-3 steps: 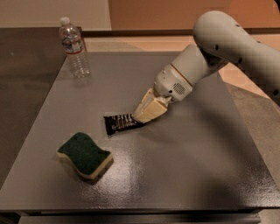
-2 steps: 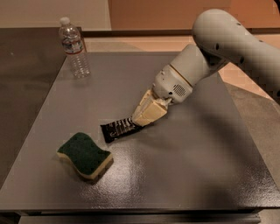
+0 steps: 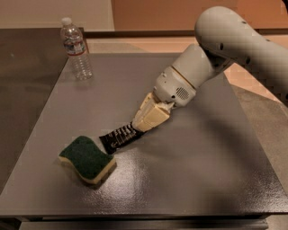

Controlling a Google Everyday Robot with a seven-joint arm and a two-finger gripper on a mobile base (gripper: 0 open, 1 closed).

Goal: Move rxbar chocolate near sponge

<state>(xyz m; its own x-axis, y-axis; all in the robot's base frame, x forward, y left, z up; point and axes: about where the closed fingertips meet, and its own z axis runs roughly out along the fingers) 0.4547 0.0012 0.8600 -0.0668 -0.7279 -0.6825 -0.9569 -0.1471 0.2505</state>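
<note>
Now the cream gripper (image 3: 138, 126), fingers letting go of the glossy black rxbar chocolate (image 3: 118, 138), has dragged it along. Beyond them, it lies just beside the green-topped foam sponge (image 3: 87, 159).

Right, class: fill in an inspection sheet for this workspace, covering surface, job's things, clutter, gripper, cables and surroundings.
Surface: grey table, glossy near the front.
Job's things: rxbar chocolate lying flat, close beside the sponge; sponge green side up.
Clutter: water bottle upright at the far left corner.
Gripper: gripper low over the table, opening at the bar's far end.
Cables: nothing seen.
Surroundings: dark floor at left, tan wall behind.
</note>
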